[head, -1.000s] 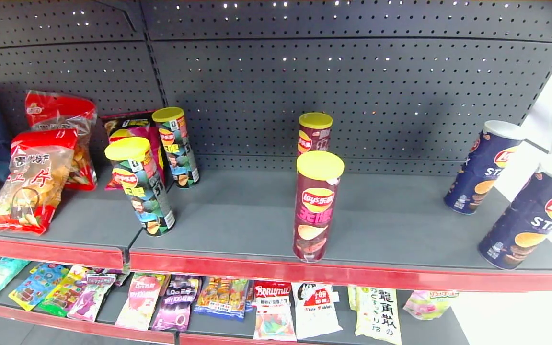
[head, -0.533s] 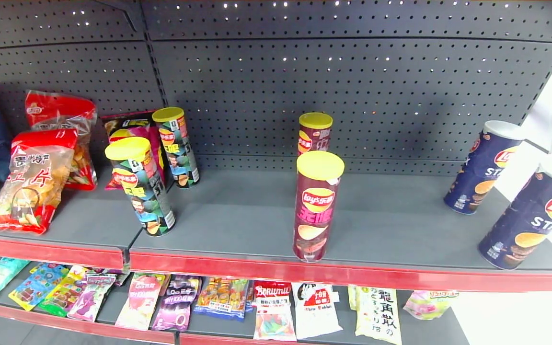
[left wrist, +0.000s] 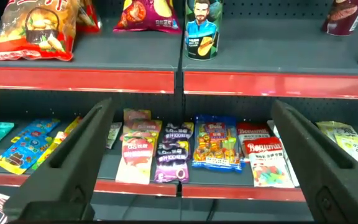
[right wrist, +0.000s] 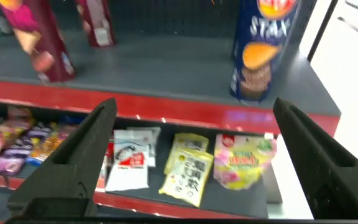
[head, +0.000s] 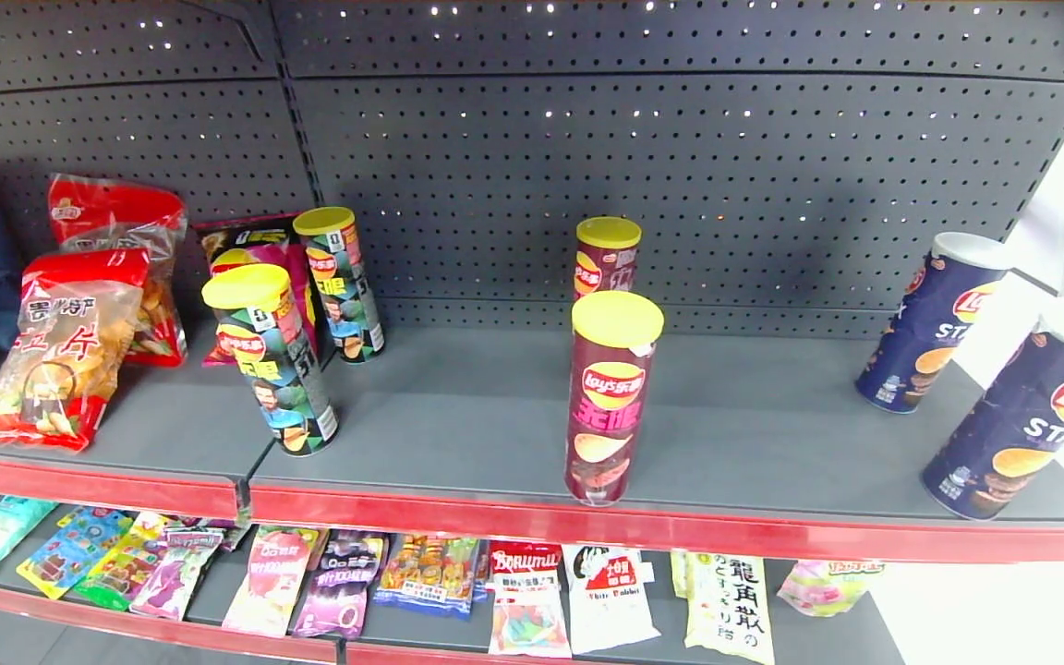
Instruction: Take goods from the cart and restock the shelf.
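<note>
I have both sets of jaws spread wide and empty: left gripper [left wrist: 191,107] facing the candy packets [left wrist: 166,152] on the lower tier, right gripper [right wrist: 194,106] near the shelf [head: 680,531] lip. On the upper tier a maroon can [head: 610,397] stands front-centre, blue cans [head: 1012,425] at 3 o'clock, red snack bags [head: 61,351] at 9 o'clock.

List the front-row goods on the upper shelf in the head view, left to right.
Red snack bag, green-patterned yellow-lidded can, maroon yellow-lidded can, dark blue can.
</note>
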